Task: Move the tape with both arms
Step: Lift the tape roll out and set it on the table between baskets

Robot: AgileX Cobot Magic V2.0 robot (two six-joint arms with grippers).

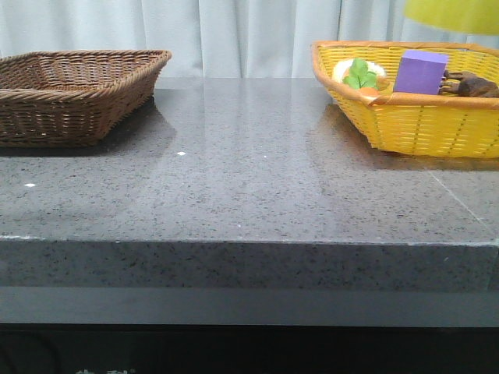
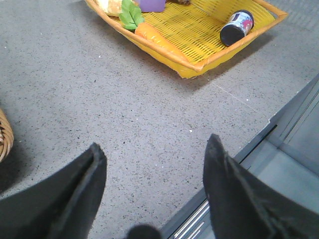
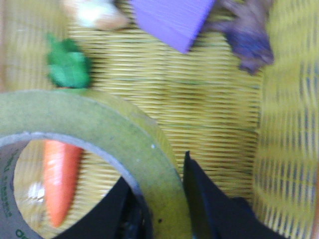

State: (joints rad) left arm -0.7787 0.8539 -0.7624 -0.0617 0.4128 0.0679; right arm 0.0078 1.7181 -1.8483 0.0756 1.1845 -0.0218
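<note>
Yellow-green tape (image 3: 99,134) hangs pinched in my right gripper (image 3: 159,199) above the yellow basket (image 1: 437,125) at the worktop's far right corner, well apart from my wide-open left gripper (image 2: 154,164).

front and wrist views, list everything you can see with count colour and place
tape: 1, yellow-green, held above the yellow basket
yellow basket: 1, yellow, table's right side
brown basket: 1, brown wicker, table's left side
purple block: 1, purple, in yellow basket
toy carrot: 1, orange with green leaves, in yellow basket
can: 1, dark, lying in yellow basket
table: 1, speckled grey
left end effector: 1, black, open over the table
right end effector: 1, black, gripping the tape's wall
</note>
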